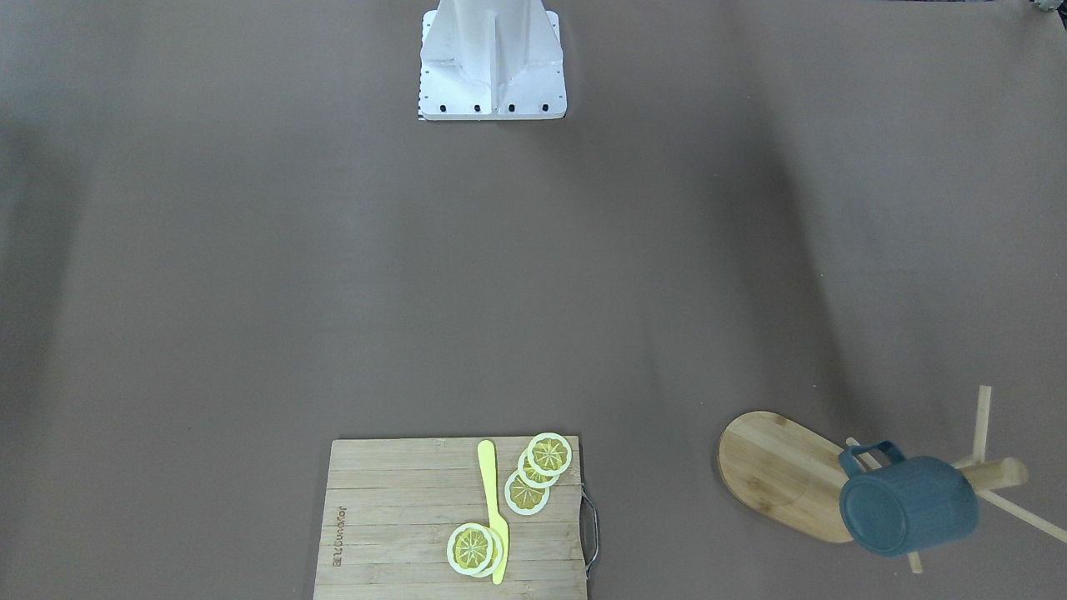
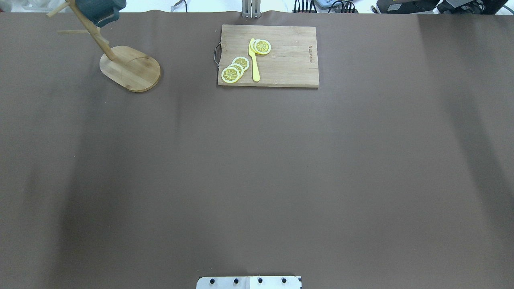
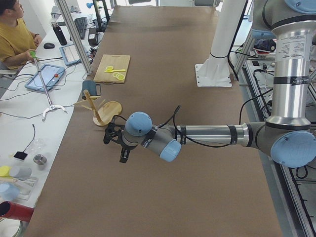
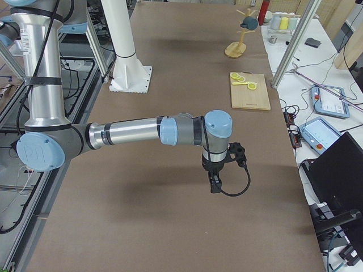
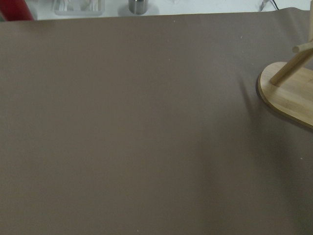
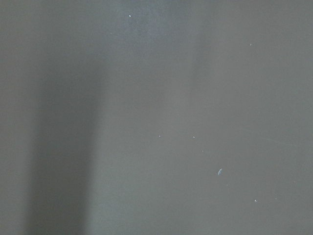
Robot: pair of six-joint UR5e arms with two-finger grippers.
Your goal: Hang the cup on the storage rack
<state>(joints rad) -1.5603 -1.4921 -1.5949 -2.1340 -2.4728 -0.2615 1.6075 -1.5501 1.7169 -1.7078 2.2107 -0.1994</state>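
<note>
The slate blue-grey cup (image 1: 909, 504) hangs by its loop handle on a peg of the wooden storage rack (image 1: 779, 471), clear of the table. Both also show at the far left of the overhead view, the cup (image 2: 98, 9) above the rack's oval base (image 2: 130, 70). The left wrist view shows only part of the rack. My left gripper (image 3: 114, 148) shows only in the exterior left view, a short way from the rack (image 3: 107, 108); I cannot tell if it is open. My right gripper (image 4: 214, 184) shows only in the exterior right view, far from the rack (image 4: 235, 50); I cannot tell its state.
A rectangular wooden cutting board (image 1: 400, 517) lies at the table's far edge with lemon slices (image 1: 538, 471) and a yellow knife (image 1: 493, 508) on it. The robot's white base (image 1: 492, 62) stands at the near edge. A person (image 3: 15, 37) sits at a side desk.
</note>
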